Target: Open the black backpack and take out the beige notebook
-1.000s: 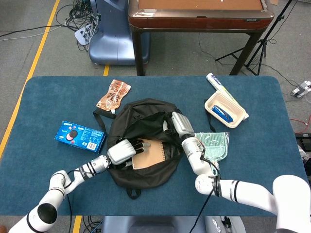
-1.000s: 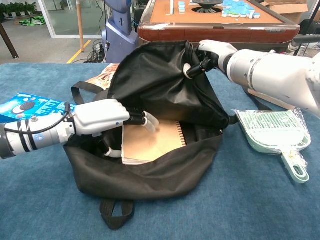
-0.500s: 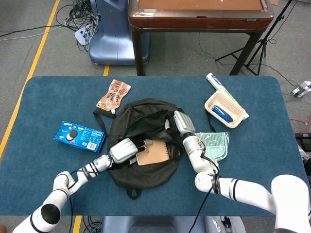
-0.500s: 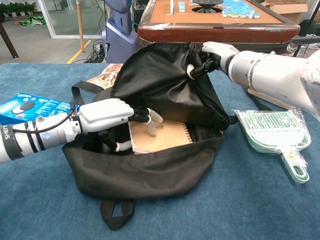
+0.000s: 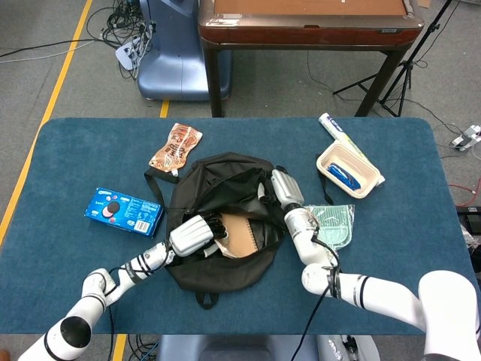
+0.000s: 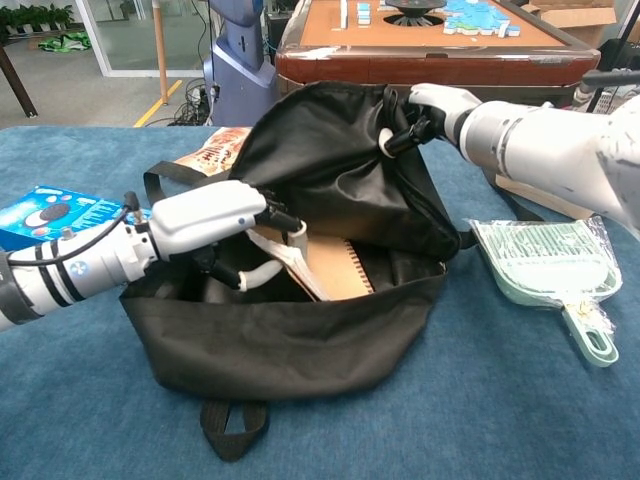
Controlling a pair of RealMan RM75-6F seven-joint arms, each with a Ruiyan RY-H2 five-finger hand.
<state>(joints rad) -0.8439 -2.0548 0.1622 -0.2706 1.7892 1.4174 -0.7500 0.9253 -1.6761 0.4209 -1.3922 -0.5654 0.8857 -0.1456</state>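
The left hand is pinching the notebook edge between its fingers while the right hand is clutching the backpack flap open — a slipping pinch risks the notebook dropping back under the fingers.

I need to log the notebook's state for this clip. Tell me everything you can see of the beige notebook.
The beige notebook has a plain tan, card-like cover and dark spiral binding along one edge. It sits inside the open black backpack, tilted, one edge raised so pale page edges show; its lower part is hidden behind the bag's front wall. The left hand grips its raised edge, while the right hand holds the backpack's upper flap up.
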